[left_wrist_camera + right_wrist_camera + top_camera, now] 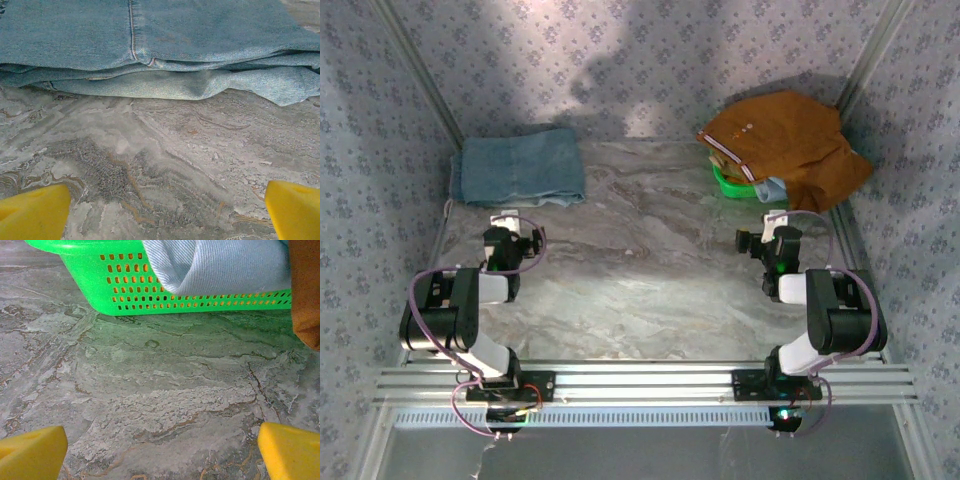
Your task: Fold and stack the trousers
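Right gripper (pixel 760 240) waits with its jaws spread wide and nothing between them, low over the table (pixel 640 270) and facing the far right corner. The left gripper (pixel 510 238) is just as open and empty.

The trousers (pixel 790 140) lie there in a rumpled heap, draped over a green basket (pixel 728 186) and hanging past its right side. That drape is your main risk: pull on a loose edge and the basket may tip or slide along with the cloth.

A pale blue garment (pixel 220 265) spills over the basket rim just beside the orange fabric, so a low pinch could take it instead, or both at once.

Grab a bunched fold and you may lift several layers together — the legs then won't spread flat.

The folded denim (pixel 150 40) sits just ahead of your left gripper, so a careless sweep could disturb it.
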`<state>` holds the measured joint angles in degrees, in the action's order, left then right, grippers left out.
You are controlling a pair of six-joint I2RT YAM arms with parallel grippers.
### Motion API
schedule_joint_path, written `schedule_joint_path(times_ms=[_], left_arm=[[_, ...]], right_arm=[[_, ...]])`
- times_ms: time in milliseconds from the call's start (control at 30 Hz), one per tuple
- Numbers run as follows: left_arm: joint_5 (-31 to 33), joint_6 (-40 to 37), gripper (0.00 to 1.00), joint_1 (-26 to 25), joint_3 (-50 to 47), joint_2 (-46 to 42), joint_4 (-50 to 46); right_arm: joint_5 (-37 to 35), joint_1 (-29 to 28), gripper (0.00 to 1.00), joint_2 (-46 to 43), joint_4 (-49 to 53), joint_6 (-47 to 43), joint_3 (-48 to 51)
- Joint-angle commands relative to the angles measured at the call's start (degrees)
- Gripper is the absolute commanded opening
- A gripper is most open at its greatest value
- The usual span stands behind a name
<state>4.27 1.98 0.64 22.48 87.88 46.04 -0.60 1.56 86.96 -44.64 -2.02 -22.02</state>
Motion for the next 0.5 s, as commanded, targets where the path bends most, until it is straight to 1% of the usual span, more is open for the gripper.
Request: schedule_joint_path(times_ms=[0, 267, 467], left_arm=[[-0.89, -0.68, 1.00, -0.09, 1.34, 0.11, 0.45], [-0.88, -0.58, 1.00, -0.07, 1.34, 0.18, 0.45], [-0.98, -0.49, 0.99, 0.06, 1.40, 0.11, 0.44]], right_arm=[[0.39, -0.23, 1.00, -0.01, -0.72, -0.79, -0.59], [0.55, -0.16, 1.00, -0.03, -0.66, -0.75, -0.71], [2.42, 1.00, 1.00, 0.05, -0.27, 0.00, -0.94]])
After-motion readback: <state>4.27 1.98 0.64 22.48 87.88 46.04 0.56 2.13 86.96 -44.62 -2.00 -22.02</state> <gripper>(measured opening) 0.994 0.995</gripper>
